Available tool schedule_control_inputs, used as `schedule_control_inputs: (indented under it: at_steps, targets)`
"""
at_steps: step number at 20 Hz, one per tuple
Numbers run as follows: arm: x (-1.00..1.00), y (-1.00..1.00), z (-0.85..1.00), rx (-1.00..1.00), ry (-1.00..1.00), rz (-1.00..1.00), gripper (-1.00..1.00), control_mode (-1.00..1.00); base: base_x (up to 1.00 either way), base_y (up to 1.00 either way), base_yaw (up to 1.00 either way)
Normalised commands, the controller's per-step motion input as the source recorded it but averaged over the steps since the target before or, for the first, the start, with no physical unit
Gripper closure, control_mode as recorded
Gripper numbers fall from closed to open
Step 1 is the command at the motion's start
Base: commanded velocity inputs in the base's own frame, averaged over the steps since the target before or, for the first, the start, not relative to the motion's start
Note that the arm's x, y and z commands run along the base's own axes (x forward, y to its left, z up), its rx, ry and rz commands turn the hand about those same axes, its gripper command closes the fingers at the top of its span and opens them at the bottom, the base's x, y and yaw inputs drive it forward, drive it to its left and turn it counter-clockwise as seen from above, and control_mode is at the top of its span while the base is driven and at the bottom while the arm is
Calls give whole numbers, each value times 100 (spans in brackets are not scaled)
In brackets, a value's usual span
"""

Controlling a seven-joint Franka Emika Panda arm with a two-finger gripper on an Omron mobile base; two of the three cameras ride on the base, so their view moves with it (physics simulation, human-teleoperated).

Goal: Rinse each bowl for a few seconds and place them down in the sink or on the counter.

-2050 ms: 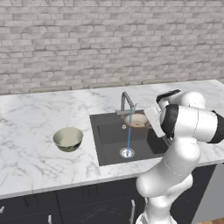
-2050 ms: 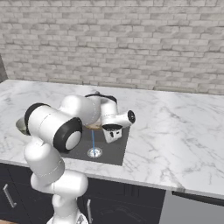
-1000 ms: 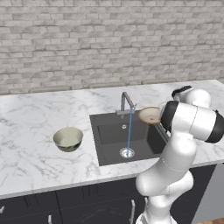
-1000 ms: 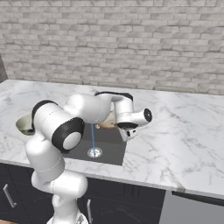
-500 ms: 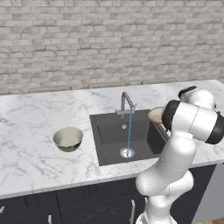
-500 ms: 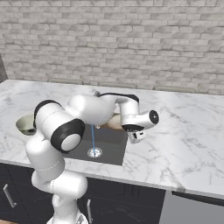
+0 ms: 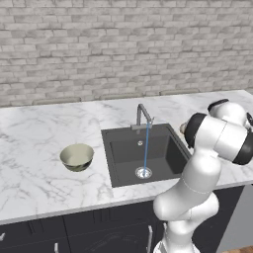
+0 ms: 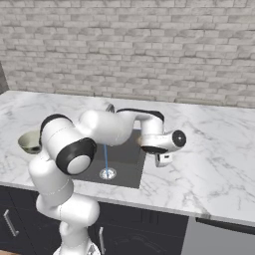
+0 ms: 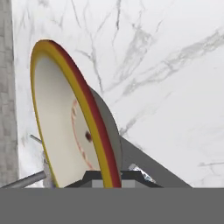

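Note:
My gripper [image 9: 107, 177] is shut on the rim of the tan-beige bowl [image 9: 57, 131], which stands on edge in the hand view and shows a cream-white inside and a yellow and red rim. In the right base view the gripper [image 8: 160, 160] hangs over the counter [image 8: 214, 149] just right of the sink [image 8: 129, 164]. A sliver of the tan bowl [image 7: 182, 129] peeks out beside the arm in the left base view. The greenish-cream bowl [image 7: 76, 157] sits upright on the counter left of the sink [image 7: 123, 148].
The faucet [image 7: 142, 114] is running, and a thin stream of water [image 7: 146, 148] falls to the drain. A grey brick wall stands behind the marble counter [image 9: 166, 65]. My own arm crosses over the sink's right part.
The arm has swung to the right with the tan bowl, from over the sink's right side to over the counter beside it. The greenish bowl has stayed put.

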Motion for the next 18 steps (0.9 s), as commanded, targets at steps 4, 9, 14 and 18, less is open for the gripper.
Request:
schedule_control_inputs:
  at_steps: [4, 9, 14, 18]
  targets:
    - [0, -14, 0, 0, 7, -41, 100, -100, 0, 0, 0]
    - [-6, -5, 0, 0, 9, -35, 100, -100, 0, 0, 0]
    - [-11, -2, -7, 0, 7, -25, 100, -100, 0, 0, 0]
    - [-18, -7, -13, 3, 6, -20, 100, -100, 0, 0, 0]
